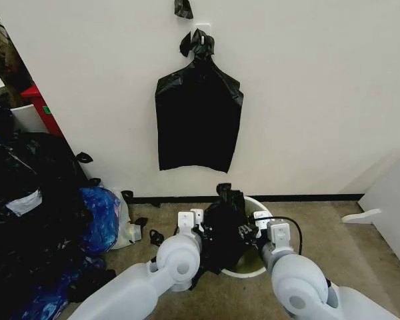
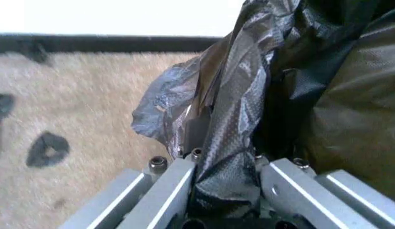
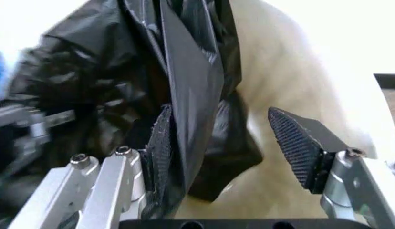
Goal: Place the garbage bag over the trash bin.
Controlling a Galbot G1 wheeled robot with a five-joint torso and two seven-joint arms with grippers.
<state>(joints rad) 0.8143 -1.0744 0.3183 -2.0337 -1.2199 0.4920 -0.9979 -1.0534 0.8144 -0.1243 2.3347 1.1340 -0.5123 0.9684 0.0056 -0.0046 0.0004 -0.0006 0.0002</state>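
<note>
Garbage bag (image 1: pixel 225 223), thin glossy black plastic, hangs bunched over your round white plastic trash bin (image 1: pixel 248 268): left gripper (image 2: pixel 226 179) clamps a fold to hold it up, right gripper (image 3: pixel 233 143) gapes beside the film, gripping nothing

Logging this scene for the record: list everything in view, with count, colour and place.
garbage bag: one, glossy black, bunched over the bin between both grippers
trash bin: one, white, on the carpet at the wall
flat bags: one bunch, black, hanging on the wall from a knotted top
stuffed sacks: several, black, piled far left
blue bag: one, beside that pile
left gripper: one, silver, shut on the garbage bag
right gripper: one, silver, open, one pad against the garbage bag over the bin
</note>
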